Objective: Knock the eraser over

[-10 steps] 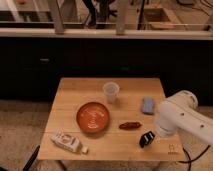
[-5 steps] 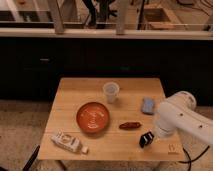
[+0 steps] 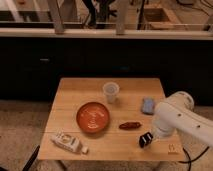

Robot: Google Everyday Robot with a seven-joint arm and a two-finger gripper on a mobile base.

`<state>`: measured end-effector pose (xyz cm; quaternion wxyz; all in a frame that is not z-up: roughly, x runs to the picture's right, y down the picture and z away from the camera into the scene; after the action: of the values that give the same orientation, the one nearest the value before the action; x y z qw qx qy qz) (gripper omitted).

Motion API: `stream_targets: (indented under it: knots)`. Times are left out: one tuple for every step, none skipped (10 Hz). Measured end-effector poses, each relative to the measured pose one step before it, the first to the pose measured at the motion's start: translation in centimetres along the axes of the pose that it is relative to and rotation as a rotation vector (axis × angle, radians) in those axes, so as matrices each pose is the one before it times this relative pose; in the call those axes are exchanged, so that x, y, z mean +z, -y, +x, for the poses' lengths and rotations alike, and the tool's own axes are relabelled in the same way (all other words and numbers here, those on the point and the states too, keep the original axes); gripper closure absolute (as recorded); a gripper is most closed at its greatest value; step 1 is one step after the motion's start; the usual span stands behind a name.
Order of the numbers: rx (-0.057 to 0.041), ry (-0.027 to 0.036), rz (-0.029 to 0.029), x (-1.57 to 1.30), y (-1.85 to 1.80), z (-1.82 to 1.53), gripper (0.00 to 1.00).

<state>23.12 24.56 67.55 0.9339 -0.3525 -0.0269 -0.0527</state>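
Wooden table (image 3: 70, 97), items spread out. Orange bowl (image 3: 93, 117) left of centre. Clear plastic cup (image 3: 111, 92) upright, behind the bowl and to its right. Light-blue sponge pad (image 3: 148, 105) flat near the right edge. Dark red elongated item (image 3: 130, 125) just right of the bowl. White bottle (image 3: 69, 143) on its side at the front-left corner.

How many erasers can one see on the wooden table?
1. The eraser is the light-blue pad near the right edge of the table, behind the dark red item and to its right; the pincer is in front of it. The arm could hide more.
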Motion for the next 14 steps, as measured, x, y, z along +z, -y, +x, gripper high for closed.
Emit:
stream_targets:
  knots:
    - [-0.0053,0.00032,-0.0051,0.269,0.148,-0.94,0.98]
    - [-0.00298,0.00533,-0.00329,0.152,0.059,-0.613,0.98]
    - [-0.00349,-0.00603,-0.0016,0.137,0.011,0.047,0.98]
    - [0.00097,0.0003,-0.00101,0.006,-0.021,0.071,0.98]
    - [0.00117,-0.00042,-0.00161,0.024,-0.067,0.084,0.98]
    - [-0.00098,-0.00162,-0.00701,0.131,-0.059,-0.575,0.98]
    - [-0.00085,0.00227,-0.00104,0.101,0.152,-0.974,0.98]
    - [-0.0049,0.00204,0.00263,0.075,0.261,-0.737,0.98]
    - [-0.00234,-0.00226,0.00248,0.053,0.099,-0.043,0.98]
    - [0.00124,-0.00091,-0.00523,0.059,-0.133,0.1,0.98]
    - [0.00164,-0.00441,-0.0054,0.061,-0.276,0.296,0.98]
    - [-0.00403,-0.00362,-0.00395,0.059,-0.129,-0.071,0.98]
    - [-0.00656,0.00108,0.00058,0.01,-0.204,-0.54,0.98]
    - [-0.00399,-0.00142,-0.00037,0.042,-0.196,-0.237,0.98]
